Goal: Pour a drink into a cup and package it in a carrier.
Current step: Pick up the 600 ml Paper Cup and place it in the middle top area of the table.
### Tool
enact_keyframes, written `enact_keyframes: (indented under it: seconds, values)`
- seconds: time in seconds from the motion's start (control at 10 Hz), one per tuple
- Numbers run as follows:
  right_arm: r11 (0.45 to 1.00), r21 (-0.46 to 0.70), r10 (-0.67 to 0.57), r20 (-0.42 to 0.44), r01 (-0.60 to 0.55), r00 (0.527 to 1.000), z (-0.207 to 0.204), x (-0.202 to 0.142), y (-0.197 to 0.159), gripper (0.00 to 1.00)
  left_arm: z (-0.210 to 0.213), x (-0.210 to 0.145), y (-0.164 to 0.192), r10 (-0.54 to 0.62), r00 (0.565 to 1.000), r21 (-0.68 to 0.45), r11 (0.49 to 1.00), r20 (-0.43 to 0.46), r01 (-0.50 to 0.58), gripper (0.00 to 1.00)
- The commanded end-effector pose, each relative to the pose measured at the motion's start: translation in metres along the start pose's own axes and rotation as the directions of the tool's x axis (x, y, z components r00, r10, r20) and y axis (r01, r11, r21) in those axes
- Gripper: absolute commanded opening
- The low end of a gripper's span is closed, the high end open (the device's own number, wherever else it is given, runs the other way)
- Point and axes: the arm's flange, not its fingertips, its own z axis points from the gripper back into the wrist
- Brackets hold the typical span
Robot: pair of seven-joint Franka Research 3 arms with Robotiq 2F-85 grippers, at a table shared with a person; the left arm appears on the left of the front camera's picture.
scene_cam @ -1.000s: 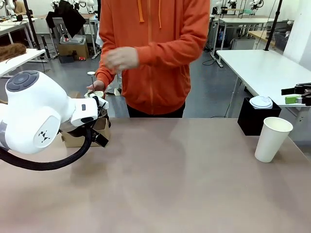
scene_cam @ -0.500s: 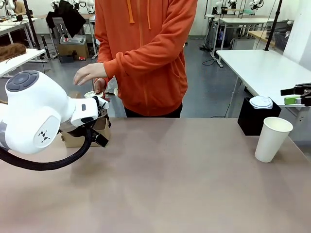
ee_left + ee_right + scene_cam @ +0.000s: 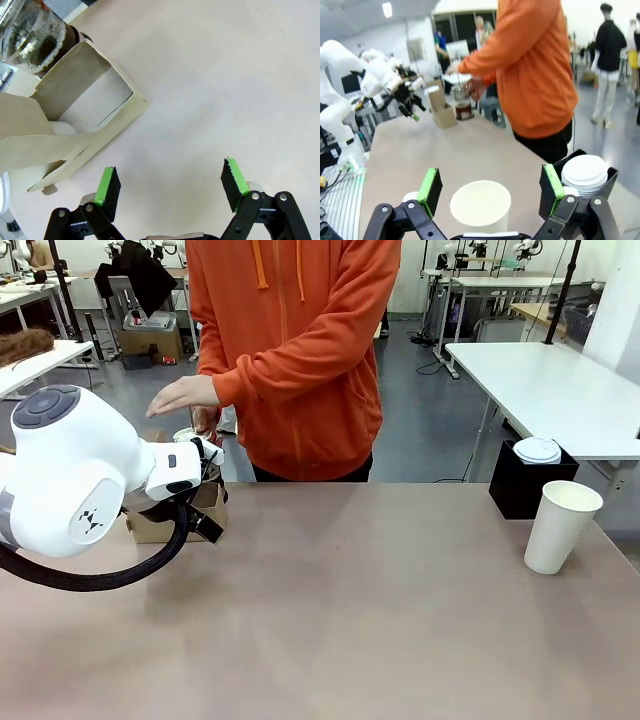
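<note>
Tan bench across lower frame. Black box at right, mid-height, stack of white lids on top. Person in orange hoodie top centre. White table upper right. Brown mass upper left, possibly fur.

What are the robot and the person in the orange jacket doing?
The person's hand is over the glass pitcher of dark drink, next to the cardboard carrier. The left gripper hovers open beside the carrier, touching nothing. The right gripper is open too, aimed at the white cup, which stands without a lid and looks empty. Nothing seems poured yet.
</note>
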Motion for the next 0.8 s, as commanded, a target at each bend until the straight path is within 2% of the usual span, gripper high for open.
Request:
enact_keyframes:
  seconds: [0.0, 0.3, 0.5, 0.7]
  values:
    - [0.996, 0.048, 0.068, 0.091, -0.073, 0.994, 0.002, -0.033, -0.009, 1.00, 0.000, 0.000, 0.000, 0.000, 1.000, -0.001, 1.000, 0.000, 0.000, 1.00]
    - [0.993, 0.036, 0.107, 0.077, -0.110, 0.991, 0.008, -0.087, -0.006, 1.00, 0.000, 0.000, 0.000, 0.000, 1.000, -0.001, 1.000, 0.000, 0.000, 1.00]
    - [0.991, 0.022, 0.131, 0.068, -0.133, 0.989, 0.010, -0.112, -0.002, 1.00, 0.000, 0.000, 0.000, 0.000, 1.000, -0.001, 1.000, 0.000, 0.000, 1.00]
    - [0.995, 0.039, 0.092, 0.036, -0.094, 0.995, 0.001, -0.132, -0.002, 1.00, 0.000, 0.000, 0.000, 0.000, 1.000, -0.001, 1.000, 0.000, 0.000, 1.00]
